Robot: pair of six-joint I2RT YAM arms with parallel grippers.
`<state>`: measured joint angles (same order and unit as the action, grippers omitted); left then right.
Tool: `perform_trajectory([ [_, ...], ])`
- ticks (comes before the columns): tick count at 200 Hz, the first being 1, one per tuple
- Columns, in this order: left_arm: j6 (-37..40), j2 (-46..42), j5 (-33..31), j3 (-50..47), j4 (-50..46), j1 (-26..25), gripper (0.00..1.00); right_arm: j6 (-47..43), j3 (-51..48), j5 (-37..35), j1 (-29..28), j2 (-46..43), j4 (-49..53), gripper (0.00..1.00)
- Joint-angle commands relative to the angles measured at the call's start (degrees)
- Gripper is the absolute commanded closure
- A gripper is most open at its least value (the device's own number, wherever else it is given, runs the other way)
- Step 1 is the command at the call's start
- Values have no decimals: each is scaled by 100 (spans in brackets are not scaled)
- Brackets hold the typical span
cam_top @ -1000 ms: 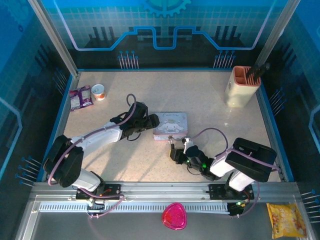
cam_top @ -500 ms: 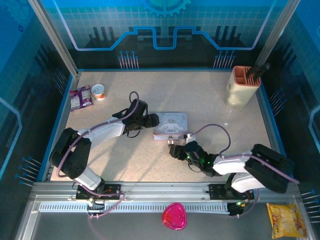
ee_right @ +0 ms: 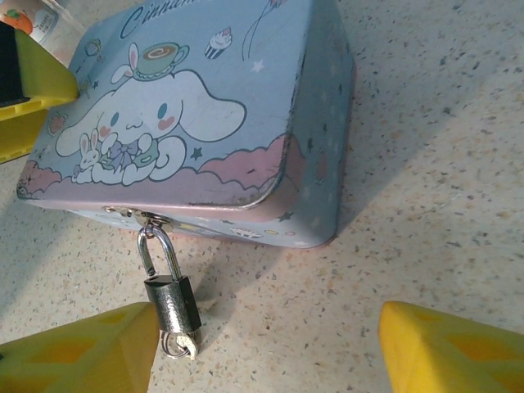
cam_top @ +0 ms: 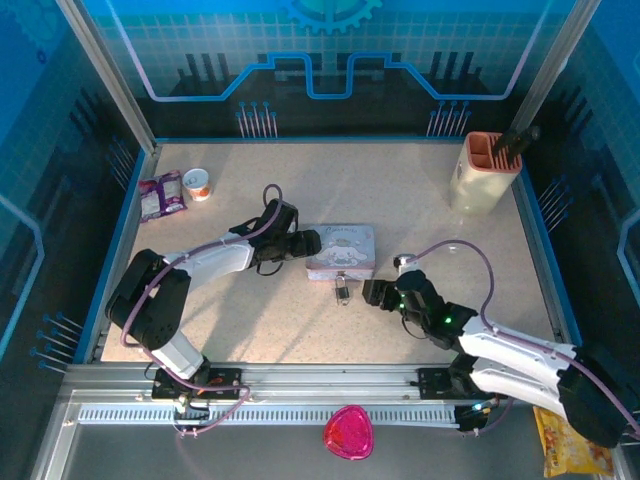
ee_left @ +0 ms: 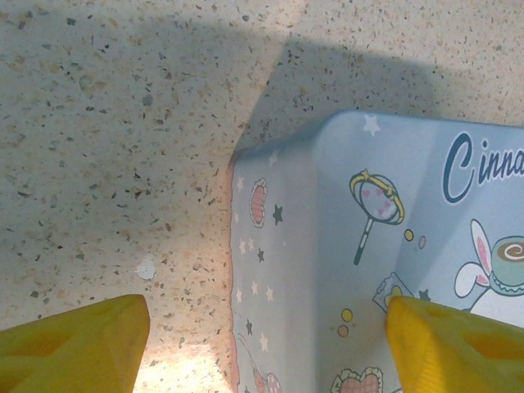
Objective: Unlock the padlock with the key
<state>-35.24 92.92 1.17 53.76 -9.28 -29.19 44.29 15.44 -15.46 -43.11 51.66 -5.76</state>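
I see the padlock point(ee_right: 172, 299) hanging by its thin shackle from the hasp on the front edge of the pale blue tin point(ee_right: 205, 106). Its dark body lies on the speckled desk point(ee_right: 426, 164) just in front of the tin. A small silvery ring sits at the lock's base, and I cannot tell whether it belongs to a key.

My right pincer point(ee_right: 266, 352) is spread wide and holds nothing. The padlock is close to its left finger point(ee_right: 82, 352) and apart from it. From above, this pincer sits just right of the lock, low over the desk.

My left pincer point(ee_left: 266, 348) is also wide open and empty. The tin's left end lies between its yellow fingertips point(ee_left: 74, 344), and I cannot tell whether they touch it.

Farther off, a small cup point(cam_top: 197, 183) and snack packets point(cam_top: 160, 195) sit at the far left, and a holder point(cam_top: 483, 172) stands at the far right.
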Motion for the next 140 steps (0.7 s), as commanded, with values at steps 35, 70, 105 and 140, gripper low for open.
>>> perform_trajectory([
  [35,-293,-7,-62,-586,269,23,25,-624,-82,1290,224,123,-187,34],
  [70,-374,-33,-77,-735,366,19,26,-716,163,1731,160,1119,-844,40],
  [105,-385,-58,-29,-797,399,26,27,-829,514,1793,-68,1938,-1284,44],
  [140,-409,-63,-3,-810,422,16,27,-991,799,1602,-208,2569,-1477,48],
])
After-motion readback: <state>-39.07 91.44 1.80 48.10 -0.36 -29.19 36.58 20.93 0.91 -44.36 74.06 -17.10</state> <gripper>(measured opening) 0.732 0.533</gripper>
